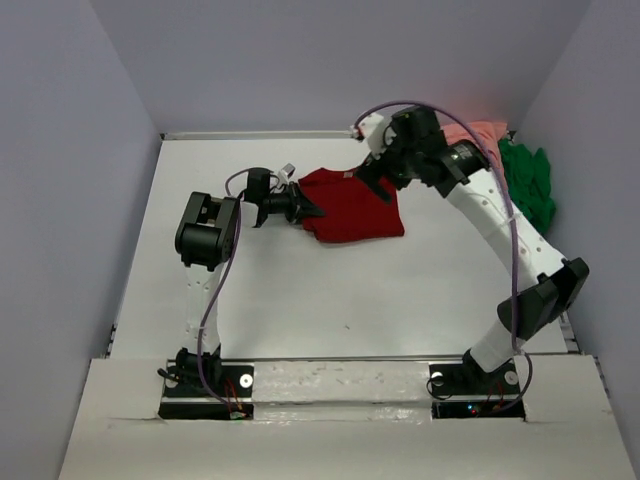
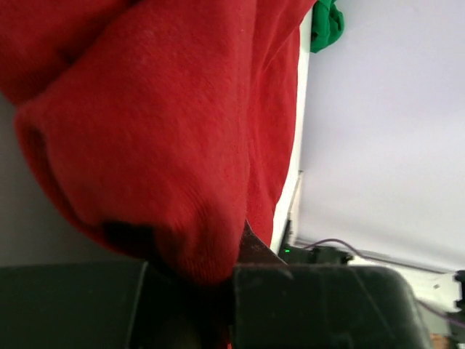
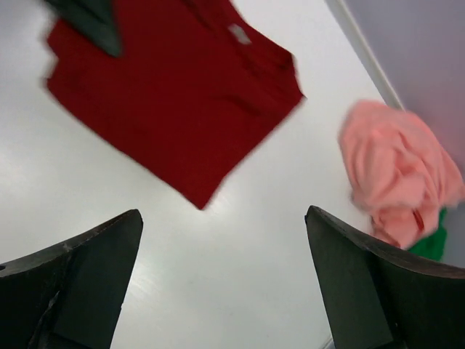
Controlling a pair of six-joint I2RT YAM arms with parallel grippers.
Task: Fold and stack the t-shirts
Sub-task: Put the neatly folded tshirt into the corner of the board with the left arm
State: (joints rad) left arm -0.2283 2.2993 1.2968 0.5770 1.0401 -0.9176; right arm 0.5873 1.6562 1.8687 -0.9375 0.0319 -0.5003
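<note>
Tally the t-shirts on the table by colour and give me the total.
dark red t-shirt: 1
salmon pink t-shirt: 1
bright green t-shirt: 1
Total: 3

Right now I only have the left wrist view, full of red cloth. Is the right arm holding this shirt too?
Observer: No. The right fingers stand wide open and empty.
Operator: Where is the pink shirt?
Observer: The salmon pink t-shirt lies crumpled at the far right, beside the bright green t-shirt.
Operator: And the red one?
Observer: The dark red t-shirt lies folded; the left fingers pinch only its left edge.
</note>
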